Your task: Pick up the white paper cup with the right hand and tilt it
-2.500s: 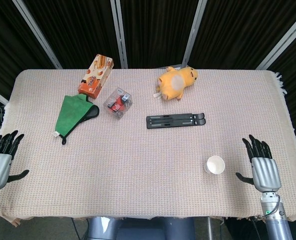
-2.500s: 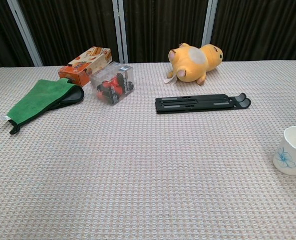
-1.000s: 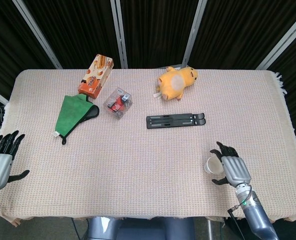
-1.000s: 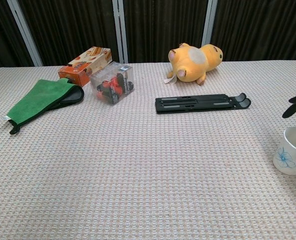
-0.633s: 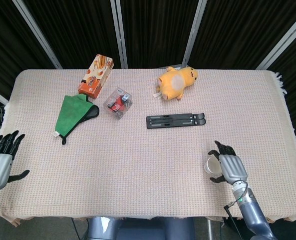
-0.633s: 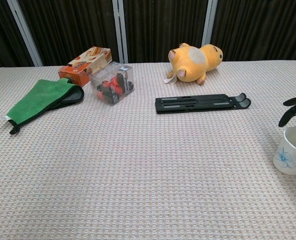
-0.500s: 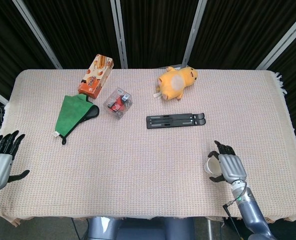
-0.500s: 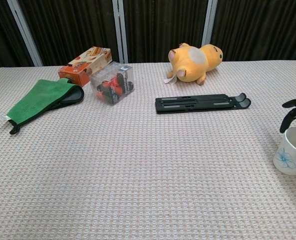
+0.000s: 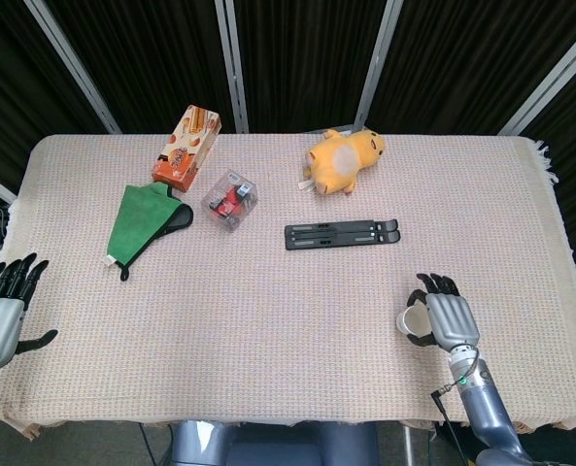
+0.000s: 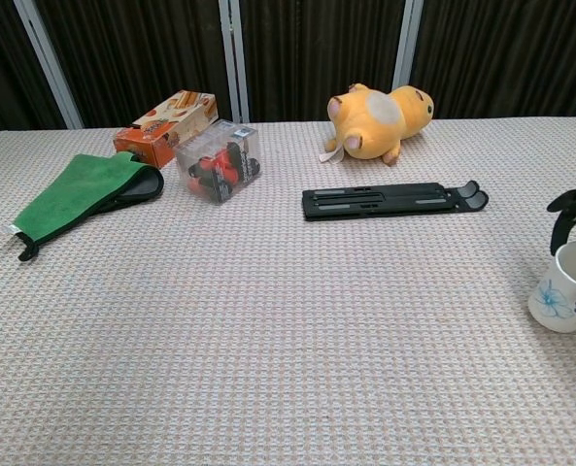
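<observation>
One second back the right hand (image 9: 447, 320) sat just beside the paper cup (image 10: 565, 288); now its fingers (image 10: 566, 216) wrap the cup, still on the surface (image 9: 288, 311) near its right edge, so lift and tilt come next.

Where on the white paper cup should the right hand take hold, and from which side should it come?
Grip the white paper cup around its side wall, below the rim, coming from its right, where the right hand already is. The cup stands upright with its mouth open upward, so a sideways wrap probably suits tilting best.
</observation>
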